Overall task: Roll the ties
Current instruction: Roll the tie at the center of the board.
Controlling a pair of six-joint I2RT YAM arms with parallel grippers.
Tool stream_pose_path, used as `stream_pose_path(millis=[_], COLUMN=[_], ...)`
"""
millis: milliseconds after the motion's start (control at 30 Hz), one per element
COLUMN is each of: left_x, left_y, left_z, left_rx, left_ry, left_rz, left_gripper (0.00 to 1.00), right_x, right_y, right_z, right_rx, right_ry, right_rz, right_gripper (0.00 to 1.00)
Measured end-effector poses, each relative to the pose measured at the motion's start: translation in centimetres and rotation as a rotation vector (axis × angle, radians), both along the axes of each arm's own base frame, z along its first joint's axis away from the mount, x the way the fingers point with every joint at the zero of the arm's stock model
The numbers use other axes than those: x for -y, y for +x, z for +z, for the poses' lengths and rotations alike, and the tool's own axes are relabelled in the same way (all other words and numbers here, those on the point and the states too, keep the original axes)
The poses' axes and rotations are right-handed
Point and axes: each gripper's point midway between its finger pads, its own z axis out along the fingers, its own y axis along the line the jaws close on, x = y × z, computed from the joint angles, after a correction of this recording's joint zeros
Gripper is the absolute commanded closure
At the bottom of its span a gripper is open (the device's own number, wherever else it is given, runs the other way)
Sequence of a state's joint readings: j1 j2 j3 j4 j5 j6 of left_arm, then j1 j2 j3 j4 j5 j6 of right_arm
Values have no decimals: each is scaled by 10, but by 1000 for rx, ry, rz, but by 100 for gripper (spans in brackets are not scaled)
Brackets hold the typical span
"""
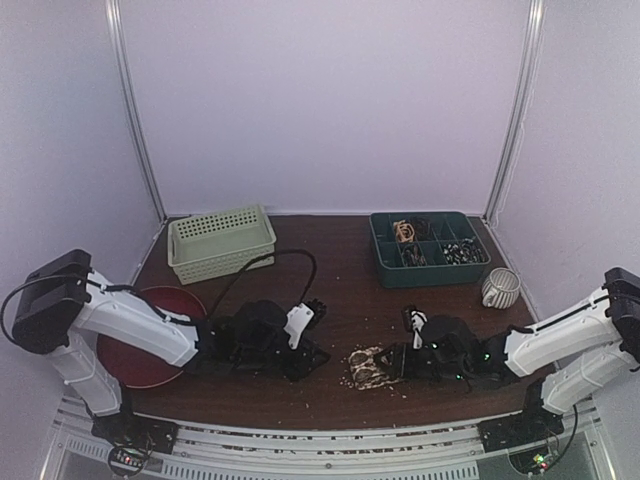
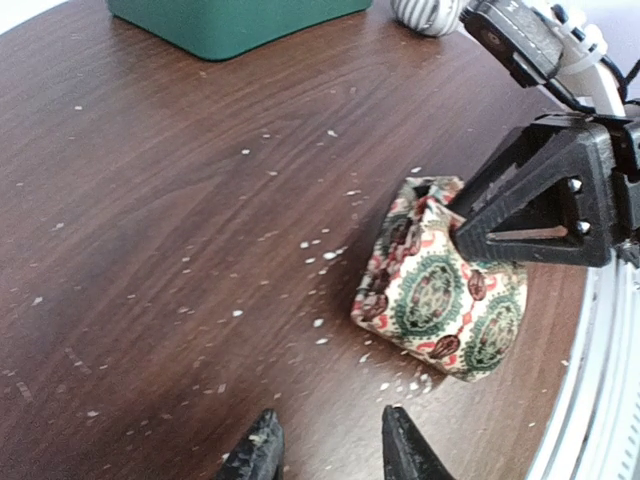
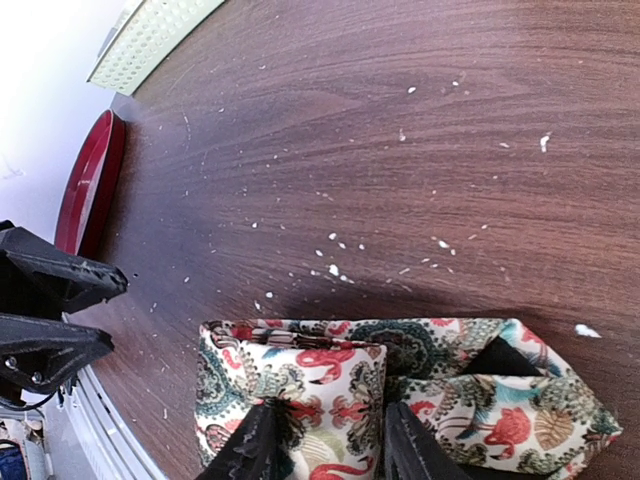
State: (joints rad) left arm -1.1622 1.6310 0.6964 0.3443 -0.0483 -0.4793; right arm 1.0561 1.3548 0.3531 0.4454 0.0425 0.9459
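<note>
Counter (image 2: 150,200): dark wood grain, smooth, faint sheen, speckled with pale crumbs (image 2: 320,245). Tie (image 2: 440,300): soft printed cloth, matt, creased. Right pincer (image 3: 325,440): matt black plastic. Far-left basket (image 1: 220,240): pale perforated plastic. Left plate (image 1: 140,368): glossy red. Far-right tray (image 1: 430,276): smooth green plastic.

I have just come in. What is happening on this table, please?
Two robot arms are working on one patterned tie, which sits as a compact bundle near the front edge of the table. The right gripper is open at a fold of the tie. The left gripper is open and empty; it points at the tie from close by without touching it. Pale crumbs lie scattered around.
</note>
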Motion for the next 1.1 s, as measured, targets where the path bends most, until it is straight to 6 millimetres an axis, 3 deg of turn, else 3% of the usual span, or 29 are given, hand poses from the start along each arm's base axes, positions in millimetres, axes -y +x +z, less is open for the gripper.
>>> stream_pose_path(millis=[233,567,933,1100], left_x=[28,60,66,65], left_y=[-12,-11,-8,-8], left_z=[-18,-14,-18,-20], left_rx=[-92,-176,-195,-198], left_ry=[-36,-120,-114,-107], left_rz=[-50,-51,-39,-37], left_gripper=[60,63,68,70], right_x=[7,19,20,16], right_y=[-2,5,-1,-6], right_z=[-2,0,15,15], right_rx=[16,34,30,14], right_ry=[-24,-29,-11,-27], right_rz=[8,-15,11,29], right_gripper=[63,62,51,51])
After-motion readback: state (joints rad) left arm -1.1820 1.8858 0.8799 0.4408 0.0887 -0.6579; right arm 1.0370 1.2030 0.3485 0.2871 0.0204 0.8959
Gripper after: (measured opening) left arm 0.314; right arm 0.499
